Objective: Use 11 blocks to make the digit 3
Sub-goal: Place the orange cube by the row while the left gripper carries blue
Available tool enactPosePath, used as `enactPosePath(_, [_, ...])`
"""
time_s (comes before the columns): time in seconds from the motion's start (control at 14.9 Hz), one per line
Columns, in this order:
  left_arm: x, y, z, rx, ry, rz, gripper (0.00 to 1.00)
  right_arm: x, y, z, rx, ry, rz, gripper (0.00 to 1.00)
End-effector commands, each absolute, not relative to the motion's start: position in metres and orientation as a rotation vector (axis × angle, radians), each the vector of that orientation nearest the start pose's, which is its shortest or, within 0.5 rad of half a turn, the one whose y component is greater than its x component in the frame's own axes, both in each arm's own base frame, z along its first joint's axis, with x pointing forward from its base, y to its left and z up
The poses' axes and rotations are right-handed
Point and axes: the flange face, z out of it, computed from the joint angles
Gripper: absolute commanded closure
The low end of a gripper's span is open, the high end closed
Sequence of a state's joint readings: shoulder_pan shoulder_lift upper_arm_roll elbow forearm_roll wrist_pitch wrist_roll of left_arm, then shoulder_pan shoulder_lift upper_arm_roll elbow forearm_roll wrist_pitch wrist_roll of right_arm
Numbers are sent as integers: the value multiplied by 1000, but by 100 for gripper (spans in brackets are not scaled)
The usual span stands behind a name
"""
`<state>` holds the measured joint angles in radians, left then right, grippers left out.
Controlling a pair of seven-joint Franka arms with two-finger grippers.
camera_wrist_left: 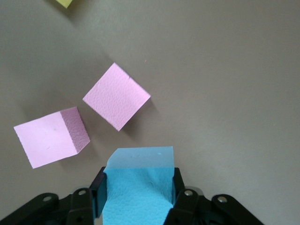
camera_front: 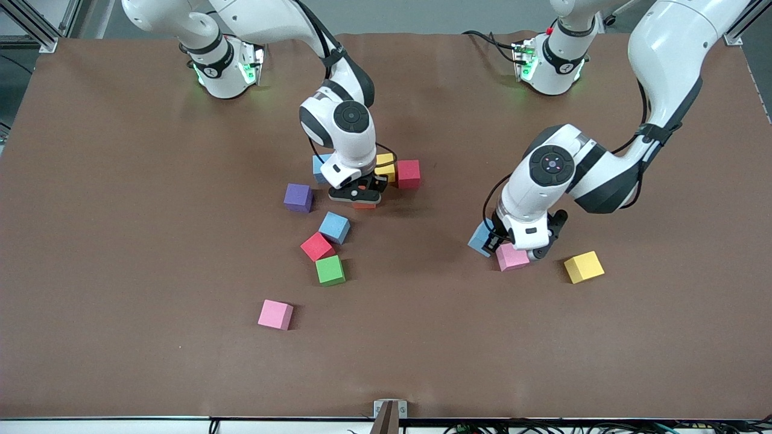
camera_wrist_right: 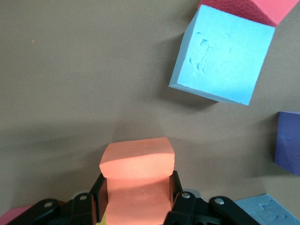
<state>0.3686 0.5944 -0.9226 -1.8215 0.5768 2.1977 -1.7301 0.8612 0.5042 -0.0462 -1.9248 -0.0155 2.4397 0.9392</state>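
Note:
My right gripper [camera_front: 357, 196] is shut on an orange block [camera_wrist_right: 138, 176], low over the table beside a blue [camera_front: 318, 166], a yellow [camera_front: 386, 166] and a red block [camera_front: 408, 173]. Nearer the front camera lie purple [camera_front: 298, 197], blue [camera_front: 335, 227], red [camera_front: 317, 246], green [camera_front: 330, 269] and pink [camera_front: 275, 314] blocks. My left gripper [camera_front: 511, 242] is shut on a blue block [camera_wrist_left: 138, 185] toward the left arm's end. Two pink blocks [camera_wrist_left: 117, 96] [camera_wrist_left: 47, 138] lie beside it, one showing in the front view [camera_front: 512, 257]. No digit 3 shows.
A lone yellow block [camera_front: 584, 267] sits beside the pink one, toward the left arm's end. The brown table [camera_front: 120, 241] stretches wide on both sides of the blocks. A small bracket [camera_front: 389, 413] stands at the table's front edge.

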Motion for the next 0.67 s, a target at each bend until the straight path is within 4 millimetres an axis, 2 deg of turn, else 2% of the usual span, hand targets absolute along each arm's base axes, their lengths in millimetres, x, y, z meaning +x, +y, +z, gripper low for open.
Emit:
enactPosePath(0.0, [581,-271,340,-2840,-1414,-95,80,422,450,236,-3139,182,-37,50])
enactPosePath(0.27, [584,-268,351,-2846,-1364,-115,80,423,451,235,-3139,187,-37,50])
enactPosePath(0.61, [579,-266,346,-2809,-1319,-82,80,420,453,234,-3131,207,-25,50])
